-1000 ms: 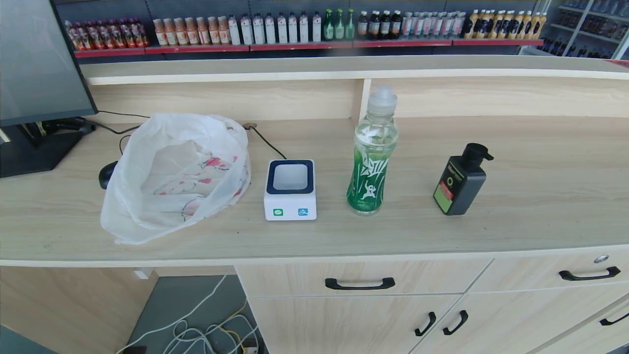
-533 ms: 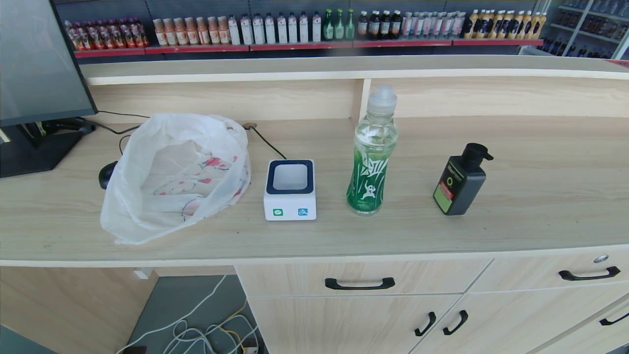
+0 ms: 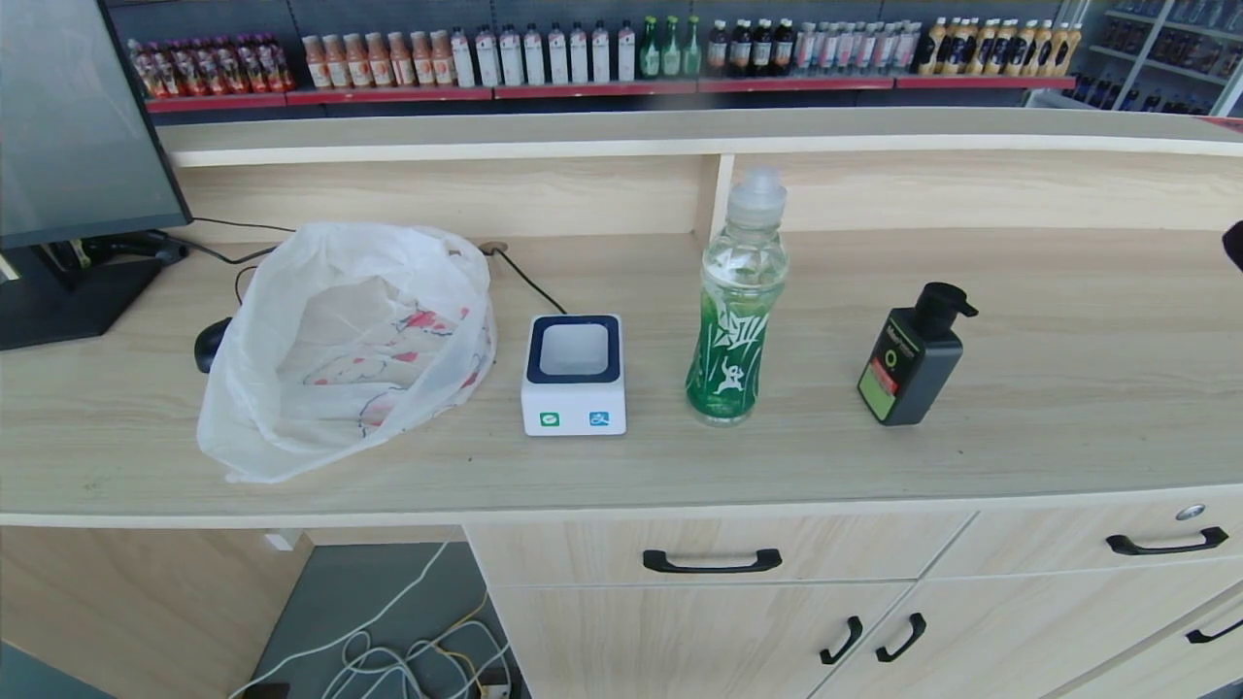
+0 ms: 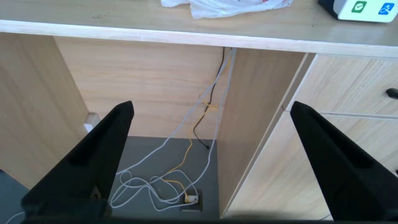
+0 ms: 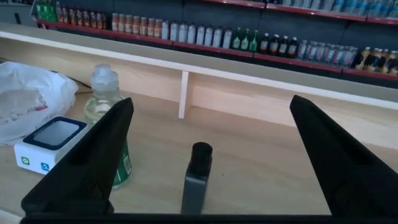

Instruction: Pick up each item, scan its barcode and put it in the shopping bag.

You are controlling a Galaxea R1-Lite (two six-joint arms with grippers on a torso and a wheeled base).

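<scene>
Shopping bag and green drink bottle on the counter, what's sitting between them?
The white barcode scanner stands between the shopping bag and the green drink bottle, touching neither, as the head view shows.

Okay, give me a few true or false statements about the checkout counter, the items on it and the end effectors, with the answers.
1. The green bottle stands upright between the scanner and the black pump bottle. True.
2. The black pump bottle lies on its side. False: it stands upright on the counter.
3. The shopping bag sits on the scanner's left. True.
4. The left end effector grips the green bottle. False: it is open, above the counter's level, holding nothing.
</scene>
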